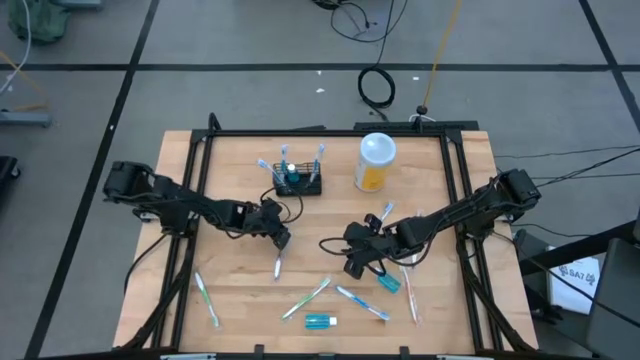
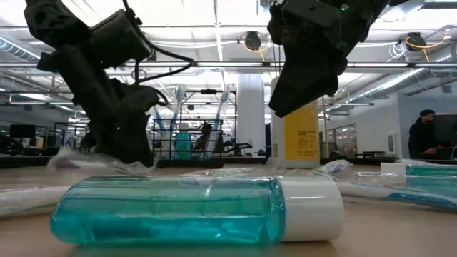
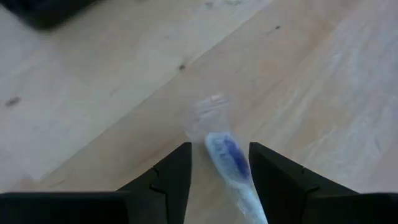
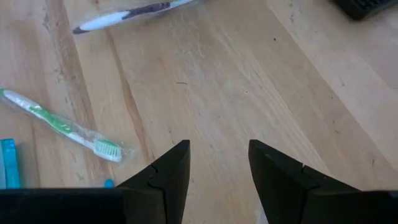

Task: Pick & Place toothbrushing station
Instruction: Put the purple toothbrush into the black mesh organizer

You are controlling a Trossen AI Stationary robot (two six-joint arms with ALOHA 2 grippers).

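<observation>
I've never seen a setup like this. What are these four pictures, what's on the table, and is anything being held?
Two dark robot arms work at a wooden table. One camera looks down from above, one sits at table height behind a blue bottle, and one rides on each wrist. The black rack holds some toothbrushes; others lie loose, beside a yellow container. The left pincer is open around a wrapped blue toothbrush lying on the wood. The right pincer is open and empty, over bare wood.

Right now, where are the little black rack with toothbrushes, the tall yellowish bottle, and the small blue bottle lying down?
black rack (image 1: 299, 185): high view, its middle.
yellowish bottle (image 1: 374, 163): high view, on its side wall.
blue bottle (image 2: 171, 209): low view, on its clear blue body.
</observation>
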